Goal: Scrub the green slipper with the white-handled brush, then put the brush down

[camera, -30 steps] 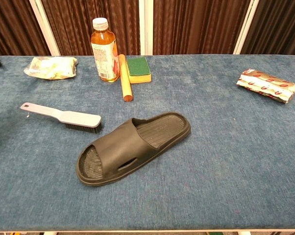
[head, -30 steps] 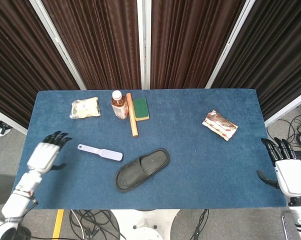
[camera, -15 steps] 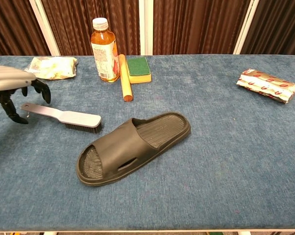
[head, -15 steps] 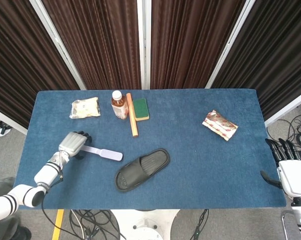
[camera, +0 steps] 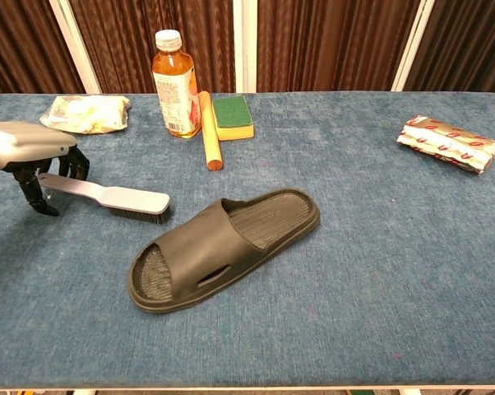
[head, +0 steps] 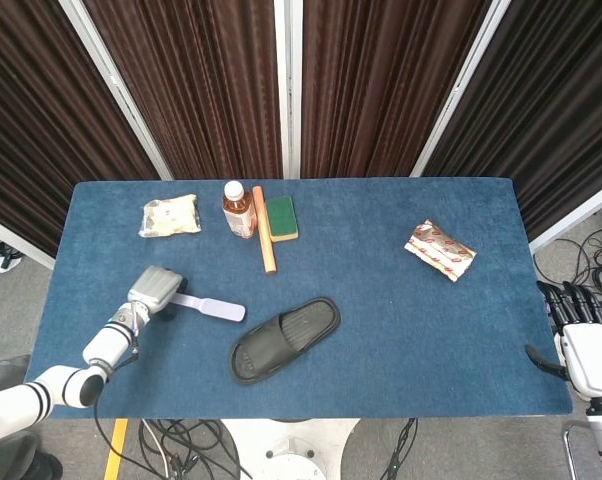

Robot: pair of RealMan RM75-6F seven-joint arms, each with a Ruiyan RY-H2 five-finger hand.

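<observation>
1. Blue cloth (head: 381, 330) covers the table in front of dark curtains; the left hand (camera: 35, 160) sits over the handle end of the white-handled brush (camera: 116, 197), fingers curled down either side, and whether they already grip is unclear.
2. That brush lies flat, bristles toward the green slipper (camera: 223, 247) just beside it. It looks light and stiff, best held by its thin handle.
3. Slipper rubber looks soft and may slide when scrubbed.
4. Off the table's edge, the right hand (head: 581, 345) hangs empty, fingers apart.
</observation>
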